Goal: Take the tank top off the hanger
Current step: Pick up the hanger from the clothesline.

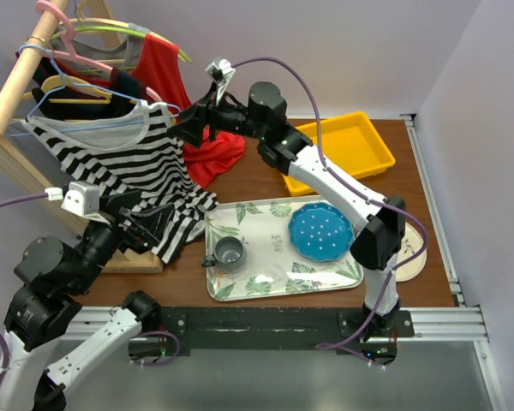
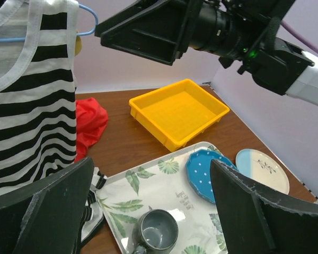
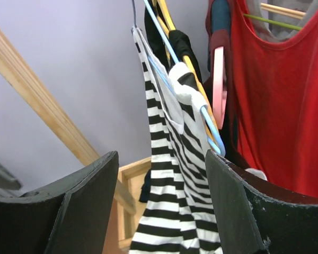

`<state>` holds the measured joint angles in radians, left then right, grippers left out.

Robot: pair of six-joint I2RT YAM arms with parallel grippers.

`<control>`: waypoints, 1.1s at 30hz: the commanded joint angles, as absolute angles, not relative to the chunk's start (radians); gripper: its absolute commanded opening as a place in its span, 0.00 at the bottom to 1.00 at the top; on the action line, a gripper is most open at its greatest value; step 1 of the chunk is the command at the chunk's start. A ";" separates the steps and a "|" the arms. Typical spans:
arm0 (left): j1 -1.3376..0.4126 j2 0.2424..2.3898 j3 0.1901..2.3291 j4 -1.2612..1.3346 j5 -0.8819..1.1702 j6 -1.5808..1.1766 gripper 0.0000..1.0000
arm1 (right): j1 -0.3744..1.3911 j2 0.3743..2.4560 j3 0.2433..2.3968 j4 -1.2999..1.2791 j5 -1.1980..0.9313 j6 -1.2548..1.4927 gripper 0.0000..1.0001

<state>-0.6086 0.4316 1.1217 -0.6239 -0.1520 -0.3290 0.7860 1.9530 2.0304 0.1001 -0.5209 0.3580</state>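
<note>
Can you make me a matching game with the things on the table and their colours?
Things:
1. front tank top on the rack
2. bin
3. dotted plate
4. mug

Colours:
A. grey
B. black and white stripes
C. yellow
D. blue

Right pairs: 1-B, 2-C, 3-D, 4-A.
</note>
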 commanded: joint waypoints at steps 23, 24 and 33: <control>-0.603 0.402 1.134 -0.667 -0.150 -0.268 0.97 | 0.795 1.934 1.988 0.327 -0.590 0.006 0.83; -0.604 0.400 1.132 -0.666 -0.152 -0.267 0.97 | 0.796 1.951 2.003 0.307 -0.598 0.006 0.83; -0.604 0.413 1.126 -0.652 -0.153 -0.255 0.97 | 0.796 1.988 2.074 0.233 -0.577 -0.093 0.87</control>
